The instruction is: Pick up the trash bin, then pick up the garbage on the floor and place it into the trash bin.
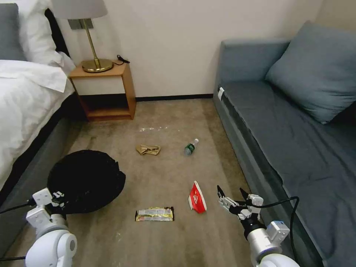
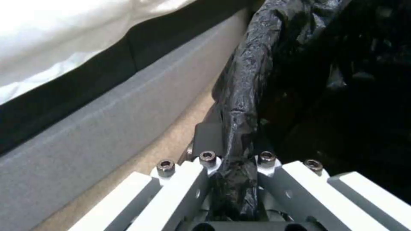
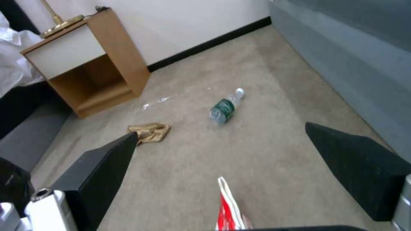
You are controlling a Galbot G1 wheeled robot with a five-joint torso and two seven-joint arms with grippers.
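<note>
Presently left gripper [image 2: 233,166] is clamping the trash bin [image 1: 86,180] rim at lower left, while right gripper [image 1: 233,193] is hovering spread beside the red-and-white packet [image 1: 197,198], lower centre.

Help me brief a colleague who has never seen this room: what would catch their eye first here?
Probably the trash bin with its black bag, low on the robot's left beside the bed, its rim pinched in the left hand. Next, the litter strewn across the carpet: the red-and-white packet just beside the open right hand, the gold bar wrapper nearer the middle, and the crumpled paper and small bottle farther off.
</note>
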